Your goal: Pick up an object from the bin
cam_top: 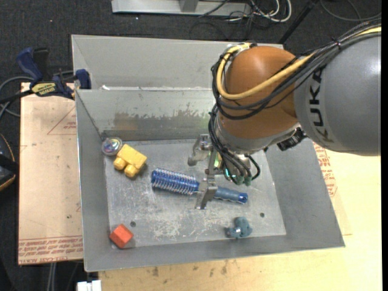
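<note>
In the camera view we see the gripper (200, 176) low in the bin (91, 162). Its fingers are spread on both sides of the blue bristle brush (174, 182), which lies mid-floor. We judge this placement prepares closing across its narrow neck.

End effector (198, 182) low, fingers (205, 197) spread

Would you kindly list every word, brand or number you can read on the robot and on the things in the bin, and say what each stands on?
"KUKA": black letters on the robot's grey arm, running along the link, the upper end partly behind cables.
Nothing readable on the yellow block, the blue coiled brush, the red cube or the small blue-grey thing.
</note>
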`<state>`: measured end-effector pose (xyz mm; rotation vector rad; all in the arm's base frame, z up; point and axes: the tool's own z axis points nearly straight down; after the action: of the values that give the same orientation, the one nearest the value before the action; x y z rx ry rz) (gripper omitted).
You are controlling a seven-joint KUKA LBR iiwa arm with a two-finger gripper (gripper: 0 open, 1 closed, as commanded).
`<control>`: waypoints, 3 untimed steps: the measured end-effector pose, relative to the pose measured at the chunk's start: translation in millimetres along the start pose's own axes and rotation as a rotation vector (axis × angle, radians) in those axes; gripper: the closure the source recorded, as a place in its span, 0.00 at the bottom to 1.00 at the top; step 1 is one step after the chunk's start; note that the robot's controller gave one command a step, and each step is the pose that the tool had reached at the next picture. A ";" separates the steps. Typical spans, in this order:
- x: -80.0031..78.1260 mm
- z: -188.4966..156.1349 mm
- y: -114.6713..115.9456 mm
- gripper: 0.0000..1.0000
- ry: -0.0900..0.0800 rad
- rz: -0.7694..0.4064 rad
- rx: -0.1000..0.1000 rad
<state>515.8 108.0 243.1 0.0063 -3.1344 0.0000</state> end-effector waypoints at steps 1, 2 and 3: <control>-28.2 132.1 -7.3 0.00 -0.019 -0.164 -0.002; -29.0 127.6 -6.2 1.00 -0.022 -0.164 -0.004; -46.1 135.7 -24.1 1.00 -0.033 -0.051 -0.010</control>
<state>561.0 84.1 107.1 0.0867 -3.1667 -0.0158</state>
